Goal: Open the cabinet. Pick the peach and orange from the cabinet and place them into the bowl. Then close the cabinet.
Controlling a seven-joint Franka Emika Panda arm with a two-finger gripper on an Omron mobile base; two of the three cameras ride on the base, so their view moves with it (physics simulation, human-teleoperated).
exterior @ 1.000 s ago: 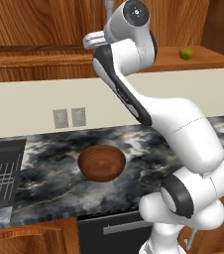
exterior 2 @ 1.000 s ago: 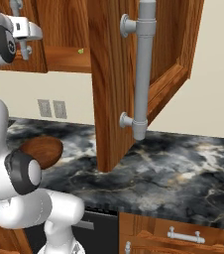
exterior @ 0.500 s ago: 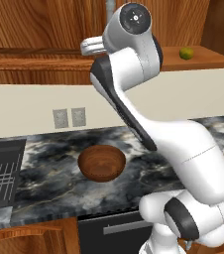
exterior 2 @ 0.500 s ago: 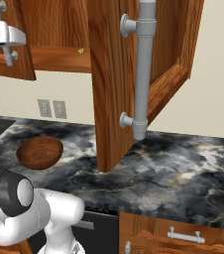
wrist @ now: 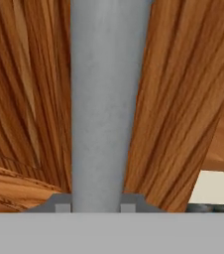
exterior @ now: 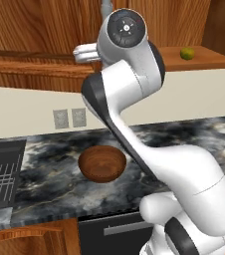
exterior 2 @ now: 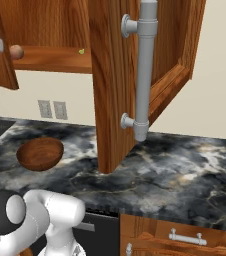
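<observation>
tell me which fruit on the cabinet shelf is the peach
The reddish-pink peach at the shelf's left end in the right base view; the orange farther right is yellow-green.

Right cabinet door (exterior 2: pixel 116 85) swung wide w/ bar handle (exterior 2: pixel 146 70) jutting over table (exterior 2: pixel 185 170), shelf opening free to orange (exterior: pixel 186 53), bowl (exterior: pixel 102 164) open from above, arm (exterior: pixel 134 99) rising just beside it

Reddish-brown cabinet (exterior 2: pixel 112 75) (grey handle (exterior 2: pixel 146 65)), dark-brown bowl (exterior: pixel 102 163), yellow-green orange (exterior: pixel 186 53).
</observation>
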